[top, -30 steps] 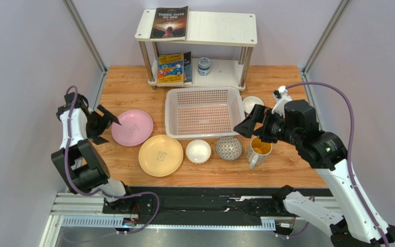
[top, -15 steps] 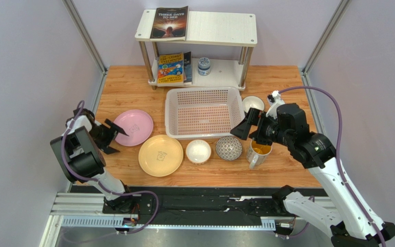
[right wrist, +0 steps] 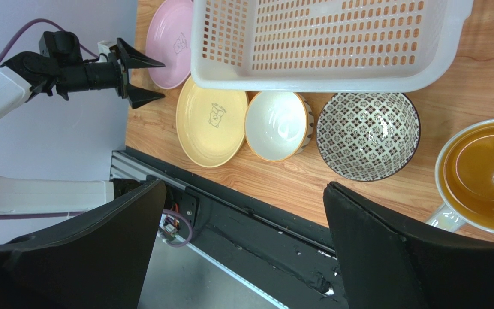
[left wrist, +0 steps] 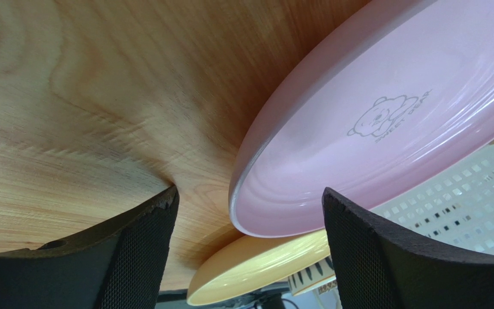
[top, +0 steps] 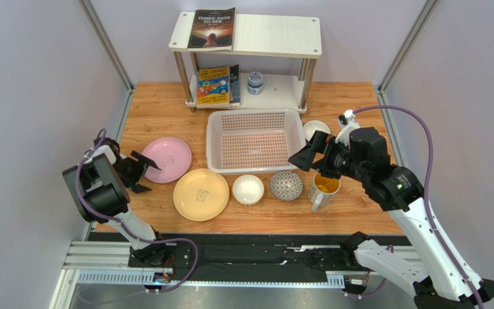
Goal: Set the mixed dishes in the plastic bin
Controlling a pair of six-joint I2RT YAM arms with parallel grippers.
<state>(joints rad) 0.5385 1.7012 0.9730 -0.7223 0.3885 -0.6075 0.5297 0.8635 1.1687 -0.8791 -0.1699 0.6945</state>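
The pink plate (top: 166, 159) lies left of the plastic bin (top: 255, 164), which holds nothing. In front of the bin stand the pale yellow plate (top: 200, 194), a white bowl (top: 248, 189), the grey patterned bowl (top: 286, 185) and the yellow-lined mug (top: 323, 188). A second white bowl (top: 316, 129) sits at the bin's right side. My left gripper (top: 153, 178) is open, low over the table at the pink plate's left rim (left wrist: 240, 193); that rim lies just ahead, between the fingers. My right gripper (top: 304, 161) hangs open above the mug (right wrist: 488, 177) and the grey bowl (right wrist: 367, 135), holding nothing.
A white two-tier shelf (top: 275, 38) stands at the back with books and a small blue-and-white jar (top: 255, 82). Grey walls close in both sides. The yellow plate (left wrist: 262, 270) nearly touches the pink plate (left wrist: 372, 129).
My left gripper dropped low toward the table and turned in toward the pink plate's left rim, its fingers narrowing slightly. The right gripper barely moved above the mug.
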